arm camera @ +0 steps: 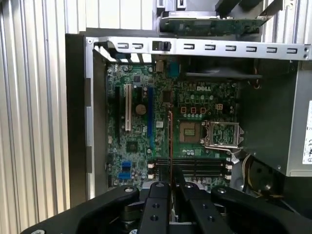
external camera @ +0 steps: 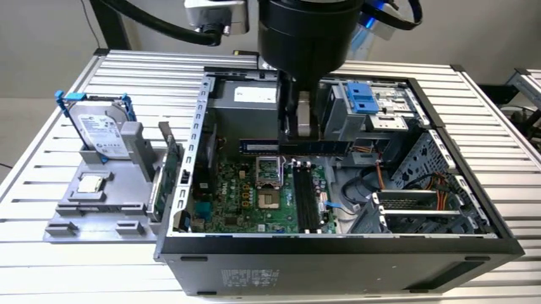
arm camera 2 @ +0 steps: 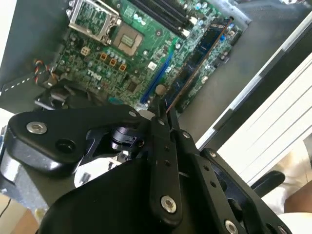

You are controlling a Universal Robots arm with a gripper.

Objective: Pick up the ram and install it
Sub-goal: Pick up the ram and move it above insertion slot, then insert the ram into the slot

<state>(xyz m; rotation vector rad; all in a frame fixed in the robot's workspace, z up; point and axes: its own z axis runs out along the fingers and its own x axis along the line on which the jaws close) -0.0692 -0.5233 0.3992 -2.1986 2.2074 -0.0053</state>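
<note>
Black fingers (arm camera: 158,200) clamped on thin flat ram (arm camera: 170,141) | above green motherboard (arm camera: 204,95)

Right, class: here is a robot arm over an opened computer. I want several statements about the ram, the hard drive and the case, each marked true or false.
1. The gripper has its fingers shut on the ram. True.
2. The ram is seated in one of the memory slots. False: it is held in the air above the motherboard, and the slots look empty.
3. The hard drive stands outside the case, on the grey stand at the exterior view's left. True.
4. The case is closed by its side cover. False: it lies open and the motherboard is exposed.
</note>
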